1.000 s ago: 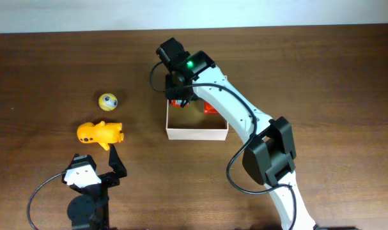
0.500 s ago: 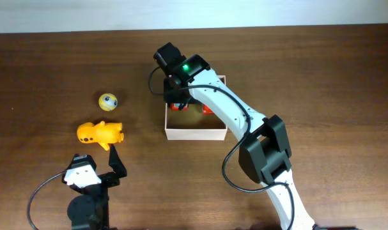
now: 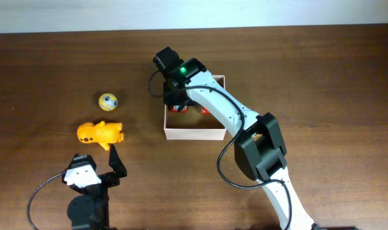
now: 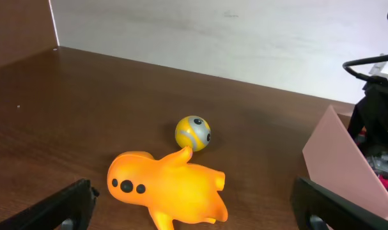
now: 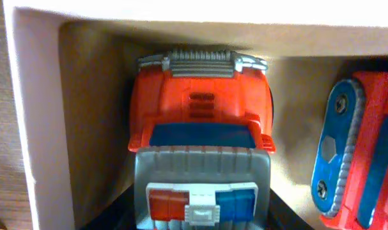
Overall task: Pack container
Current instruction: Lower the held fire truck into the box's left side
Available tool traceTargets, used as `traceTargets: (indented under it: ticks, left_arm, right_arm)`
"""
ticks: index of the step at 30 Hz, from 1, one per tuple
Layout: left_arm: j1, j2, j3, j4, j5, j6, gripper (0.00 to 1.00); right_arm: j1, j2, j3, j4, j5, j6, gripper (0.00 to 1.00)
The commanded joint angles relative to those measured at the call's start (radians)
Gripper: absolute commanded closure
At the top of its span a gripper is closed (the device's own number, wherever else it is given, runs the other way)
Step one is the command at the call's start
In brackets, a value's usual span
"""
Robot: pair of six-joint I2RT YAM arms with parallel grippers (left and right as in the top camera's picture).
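Observation:
The container (image 3: 195,133) is a shallow white-walled box with a tan inside, at the table's middle. My right gripper (image 3: 178,102) reaches into its far left corner, shut on a red toy truck (image 5: 200,128) with a grey roof and a red-and-blue light bar. In the right wrist view my gripper (image 5: 200,220) has black fingers (image 5: 114,214) on both sides of the cab, and the container's wall (image 5: 34,96) stands at the left. A second red-and-blue toy (image 5: 360,147) lies in the box to the right. My left gripper (image 3: 98,158) is open near the front left.
An orange animal toy (image 3: 100,133) lies on the table just beyond the left gripper, with a small yellow ball (image 3: 107,101) behind it. Both show in the left wrist view, the toy (image 4: 168,191) between the open fingers (image 4: 66,204) and the ball (image 4: 193,133) farther off.
My right arm has moved slightly left and down with the truck, deeper into the container's far left corner. The left arm and the loose toys have not moved.

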Motion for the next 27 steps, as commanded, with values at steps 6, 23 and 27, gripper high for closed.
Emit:
traceTargets:
  ticks: [6, 23, 27]
  left_arm:
    - [0.001, -0.008, -0.009, 0.003, 0.015, -0.001, 0.01]
    - [0.001, -0.008, -0.009, 0.003, 0.015, -0.001, 0.01]
    - [0.001, -0.008, -0.009, 0.003, 0.015, -0.001, 0.01]
  right_arm:
    - [0.011, 0.002, -0.001, 0.021, 0.037, 0.001, 0.56]
    - [0.011, 0.002, -0.001, 0.021, 0.050, 0.001, 0.44]
    - [0.011, 0.002, -0.001, 0.021, 0.050, -0.003, 0.44]
